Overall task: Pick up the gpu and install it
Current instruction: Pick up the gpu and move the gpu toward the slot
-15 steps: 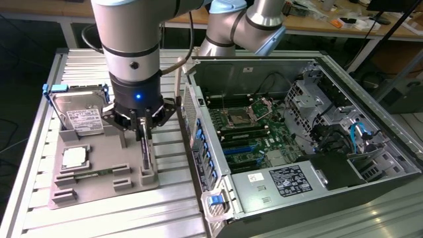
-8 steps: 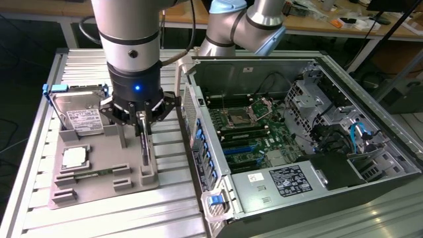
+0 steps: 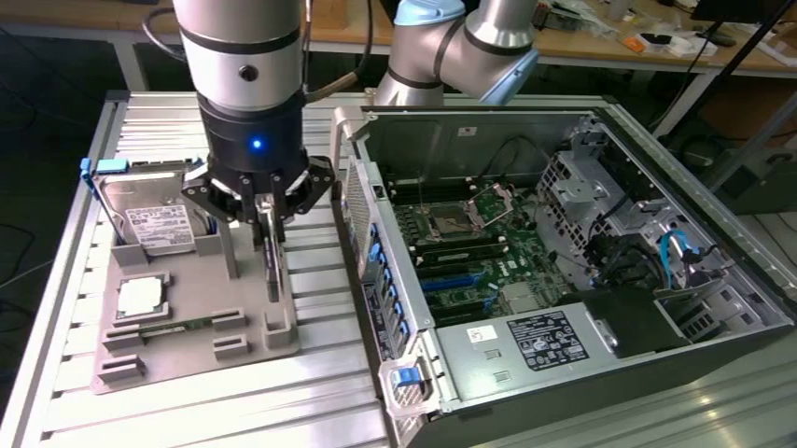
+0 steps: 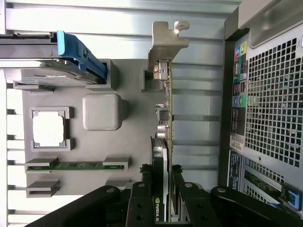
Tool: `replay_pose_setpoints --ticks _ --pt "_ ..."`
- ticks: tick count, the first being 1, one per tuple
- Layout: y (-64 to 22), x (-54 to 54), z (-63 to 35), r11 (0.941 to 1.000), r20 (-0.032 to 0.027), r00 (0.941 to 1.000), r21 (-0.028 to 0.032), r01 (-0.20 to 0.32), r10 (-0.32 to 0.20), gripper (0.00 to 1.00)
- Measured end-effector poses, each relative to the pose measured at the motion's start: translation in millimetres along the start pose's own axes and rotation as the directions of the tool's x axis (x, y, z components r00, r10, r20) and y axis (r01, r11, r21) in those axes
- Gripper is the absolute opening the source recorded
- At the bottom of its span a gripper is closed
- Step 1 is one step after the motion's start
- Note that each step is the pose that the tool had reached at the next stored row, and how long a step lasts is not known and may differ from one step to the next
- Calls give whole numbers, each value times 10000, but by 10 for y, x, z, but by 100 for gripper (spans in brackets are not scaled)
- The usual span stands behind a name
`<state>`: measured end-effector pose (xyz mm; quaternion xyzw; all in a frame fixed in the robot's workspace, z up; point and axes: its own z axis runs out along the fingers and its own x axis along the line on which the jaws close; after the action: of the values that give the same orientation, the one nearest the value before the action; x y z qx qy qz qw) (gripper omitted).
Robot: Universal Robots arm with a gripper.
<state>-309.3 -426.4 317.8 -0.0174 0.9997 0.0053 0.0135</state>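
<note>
Claw (image 3: 268,222) pinches the top edge of the gpu (image 3: 272,271), which hangs on edge above the grey holder (image 3: 200,359) beside the open computer case (image 3: 498,126), so the card may tilt or snag in such a narrow grip.

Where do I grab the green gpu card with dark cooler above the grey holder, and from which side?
Probably best by the upper long edge of the green gpu card, pinching both flat faces, claw coming straight down: it hangs on edge above the grey holder, faces exposed.
</note>
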Motion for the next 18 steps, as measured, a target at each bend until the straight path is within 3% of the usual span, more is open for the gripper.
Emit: replay_pose_setpoints --ticks 18 --pt "13 -15 -563 10000 0 10000 4 -1 1 27"
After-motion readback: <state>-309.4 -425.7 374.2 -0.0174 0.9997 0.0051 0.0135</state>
